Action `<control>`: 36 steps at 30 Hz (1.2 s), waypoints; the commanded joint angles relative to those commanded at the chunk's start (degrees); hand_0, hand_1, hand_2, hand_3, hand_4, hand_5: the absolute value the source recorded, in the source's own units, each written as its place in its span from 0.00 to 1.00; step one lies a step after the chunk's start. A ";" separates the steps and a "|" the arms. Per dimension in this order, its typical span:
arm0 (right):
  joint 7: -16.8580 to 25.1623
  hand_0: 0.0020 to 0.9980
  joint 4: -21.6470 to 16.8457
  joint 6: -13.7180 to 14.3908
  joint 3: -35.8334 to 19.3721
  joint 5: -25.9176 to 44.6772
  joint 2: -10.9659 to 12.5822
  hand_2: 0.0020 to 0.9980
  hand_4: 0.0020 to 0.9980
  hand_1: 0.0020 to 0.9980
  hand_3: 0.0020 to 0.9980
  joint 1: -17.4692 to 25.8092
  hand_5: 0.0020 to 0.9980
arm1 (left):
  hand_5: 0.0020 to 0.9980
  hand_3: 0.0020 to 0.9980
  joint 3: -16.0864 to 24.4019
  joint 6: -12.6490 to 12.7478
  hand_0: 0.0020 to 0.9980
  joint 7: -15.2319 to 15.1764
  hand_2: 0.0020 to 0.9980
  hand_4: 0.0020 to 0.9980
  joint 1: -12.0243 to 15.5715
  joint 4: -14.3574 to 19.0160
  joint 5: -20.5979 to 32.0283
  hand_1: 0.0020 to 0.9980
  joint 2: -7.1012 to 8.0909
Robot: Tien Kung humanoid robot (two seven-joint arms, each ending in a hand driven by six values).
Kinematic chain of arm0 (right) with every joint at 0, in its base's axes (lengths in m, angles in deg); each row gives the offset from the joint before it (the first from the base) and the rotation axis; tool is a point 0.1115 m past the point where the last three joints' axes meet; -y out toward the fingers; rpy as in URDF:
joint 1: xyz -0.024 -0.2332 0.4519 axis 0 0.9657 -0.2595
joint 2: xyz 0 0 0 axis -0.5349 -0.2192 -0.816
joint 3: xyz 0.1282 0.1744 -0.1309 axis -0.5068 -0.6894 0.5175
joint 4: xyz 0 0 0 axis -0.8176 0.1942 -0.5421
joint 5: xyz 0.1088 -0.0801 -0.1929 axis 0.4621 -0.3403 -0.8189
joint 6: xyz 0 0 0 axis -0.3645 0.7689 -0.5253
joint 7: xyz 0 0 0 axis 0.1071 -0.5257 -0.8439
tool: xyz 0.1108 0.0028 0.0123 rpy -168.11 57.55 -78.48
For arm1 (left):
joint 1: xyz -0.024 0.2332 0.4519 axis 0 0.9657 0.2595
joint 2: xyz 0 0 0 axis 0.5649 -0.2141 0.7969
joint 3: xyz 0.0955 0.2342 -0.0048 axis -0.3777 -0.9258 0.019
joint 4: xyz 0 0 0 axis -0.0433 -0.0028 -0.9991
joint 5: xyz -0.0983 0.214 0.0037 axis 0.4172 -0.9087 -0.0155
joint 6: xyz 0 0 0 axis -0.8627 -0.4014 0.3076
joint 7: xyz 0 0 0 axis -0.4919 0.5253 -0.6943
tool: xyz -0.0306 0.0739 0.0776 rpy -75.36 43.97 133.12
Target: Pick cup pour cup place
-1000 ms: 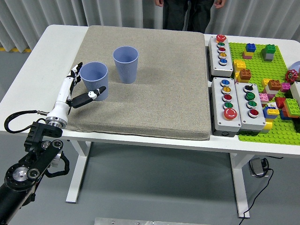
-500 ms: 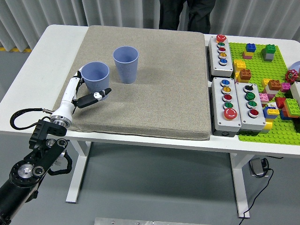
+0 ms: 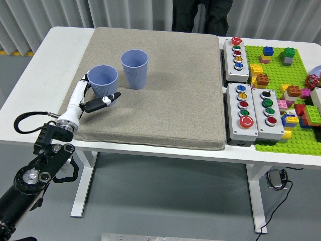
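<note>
Two blue-grey ribbed cups are upright, with a beige mat (image 3: 165, 90) below them. The left cup (image 3: 103, 81) is nearer me; the right cup (image 3: 134, 68) stands just behind and to its right. My left hand (image 3: 95, 95) wraps the left cup from its left side, with the thumb across its front base and the fingers (image 3: 84, 83) curled round its far left. The cup's base is hidden by the thumb. I cannot tell whether the cup rests on the mat. My right arm is out of view.
Three grey button boxes (image 3: 236, 52) (image 3: 255, 113) lie right of the mat. A green baseplate (image 3: 288, 90) with several coloured bricks fills the far right. A person in dark clothes (image 3: 200, 15) stands at the table's far side.
My left arm has shifted right and forward with the hand round the left cup. The cup has moved slightly right and away from me, closer to the other cup.
</note>
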 joint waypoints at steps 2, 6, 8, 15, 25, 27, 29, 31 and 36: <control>0.01 0.70 0.01 0.01 0.07 0.11 0.00 0.68 0.07 0.71 0.64 -0.08 0.36 | 0.38 1.00 -0.13 0.30 0.88 -0.08 1.00 1.00 -0.43 -0.66 0.18 0.88 -0.07; -0.02 0.70 0.01 0.03 0.17 0.28 0.02 0.68 0.07 0.71 0.64 -0.23 0.36 | 0.38 1.00 -0.25 0.98 0.88 -0.34 1.00 1.00 -1.42 -2.05 0.81 0.88 -0.16; -0.04 0.70 0.00 0.02 0.19 0.29 0.03 0.68 0.07 0.71 0.64 -0.28 0.35 | 0.38 1.00 -0.22 1.12 0.87 -0.41 1.00 1.00 -1.75 -2.42 0.93 0.87 -0.17; -0.11 0.70 -0.03 0.03 0.20 0.30 0.03 0.68 0.07 0.71 0.64 -0.39 0.35 | 0.37 1.00 -0.40 1.24 0.83 -0.32 1.00 1.00 -2.12 -2.38 0.11 0.83 -0.40; -0.13 0.70 -0.04 0.02 0.19 0.22 0.06 0.68 0.07 0.71 0.64 -0.67 0.35 | 0.37 1.00 -1.09 2.60 0.79 -0.58 0.94 0.99 -2.35 -2.79 -0.12 0.78 -0.93; -0.16 0.70 -0.05 0.03 0.26 0.30 0.05 0.68 0.07 0.71 0.64 -0.70 0.35 | 0.37 0.95 -1.55 4.50 0.77 -0.77 0.89 0.99 -2.34 -3.10 0.56 0.74 -0.99; -0.17 0.70 -0.06 0.03 0.28 0.33 0.05 0.68 0.07 0.71 0.64 -0.71 0.35 | 0.37 0.95 -1.75 5.78 0.77 -1.07 0.89 0.99 -2.32 -3.23 1.16 0.74 -1.05; -0.19 0.70 -0.07 0.00 0.26 0.26 0.06 0.68 0.07 0.71 0.64 -0.74 0.35 | 0.37 0.95 -1.97 7.62 0.77 -1.61 0.89 0.99 -2.28 -3.40 2.31 0.74 -1.20; -0.21 0.70 -0.09 -0.04 0.09 -0.03 0.04 0.68 0.08 0.71 0.64 -0.73 0.36 | 0.32 0.64 -2.25 8.73 0.66 -2.13 0.64 0.94 -1.98 -3.51 2.96 0.61 -1.67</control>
